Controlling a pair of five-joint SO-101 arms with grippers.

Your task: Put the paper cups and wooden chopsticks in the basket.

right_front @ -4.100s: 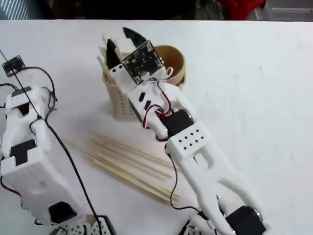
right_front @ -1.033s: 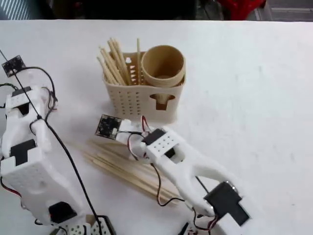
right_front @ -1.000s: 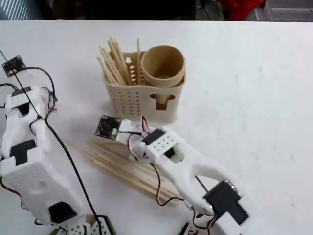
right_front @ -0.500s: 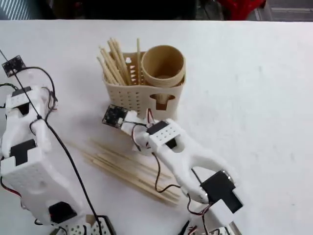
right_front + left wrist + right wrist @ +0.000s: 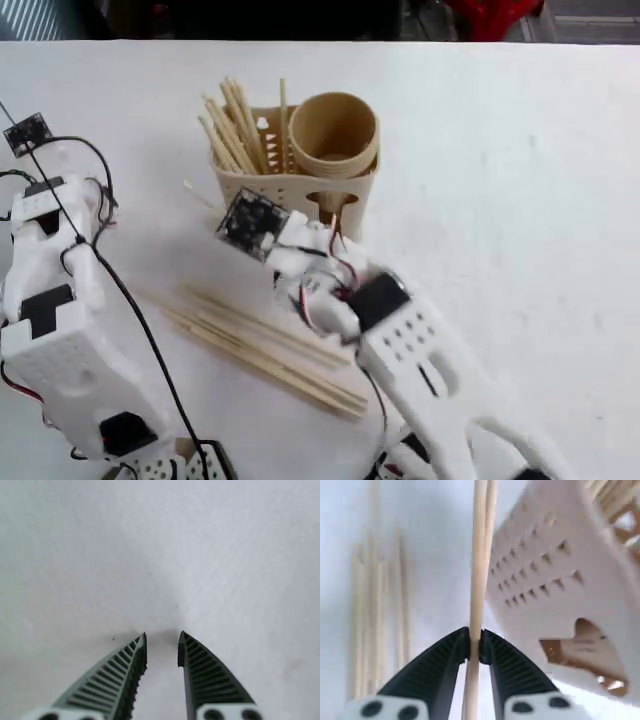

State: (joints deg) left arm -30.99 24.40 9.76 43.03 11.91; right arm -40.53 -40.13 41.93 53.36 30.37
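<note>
High view, left to right. The white left arm [image 5: 55,320], trailing black cables, lies along the left edge of the frame on a white table [image 5: 520,180]. Its wrist view shows the left gripper [image 5: 162,641] just over bare table, its ridged fingers a little apart with nothing between them.

At lower centre, a loose bundle of wooden chopsticks [image 5: 265,340] lies flat, slanting from the middle left down toward the lower centre. It is well apart from the left arm and just beside the right arm.

At upper centre stands a white perforated basket [image 5: 255,205]. Its left compartment holds upright chopsticks [image 5: 238,125], fanned out. Its right compartment holds nested tan paper cups [image 5: 333,130].

The right arm [image 5: 420,350] runs from the lower right corner up to the basket's front wall, and its wrist and dark circuit board cover part of that wall.

In the right wrist view, the right gripper [image 5: 474,646] is clamped on what look like two held chopsticks [image 5: 480,550]. These run straight out past the fingertips, close along the basket's perforated side. The loose bundle lies on the table on the gripper's other side.
</note>
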